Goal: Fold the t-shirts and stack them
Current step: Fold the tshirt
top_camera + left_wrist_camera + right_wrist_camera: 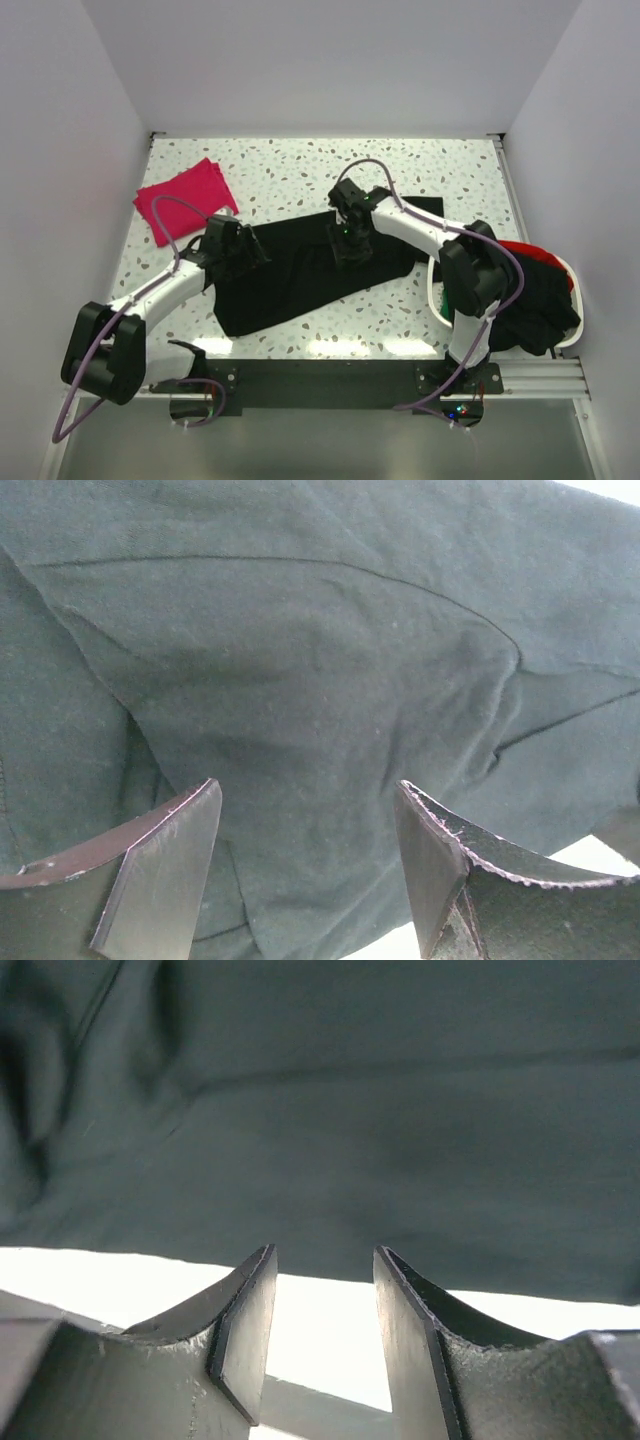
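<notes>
A large black t-shirt (300,275) lies spread across the middle of the table. My left gripper (247,252) hovers over its left part, open and empty; black cloth (300,680) fills the left wrist view between the open jaws. My right gripper (352,245) is over the shirt's upper middle, open and empty, with the cloth's edge (400,1160) just beyond the fingertips. A magenta-pink t-shirt (186,199), folded to a small rectangle, lies at the far left.
A white basket (436,290) at the right edge holds black, red and green shirts (540,295). The speckled table (300,170) is walled at the back and both sides.
</notes>
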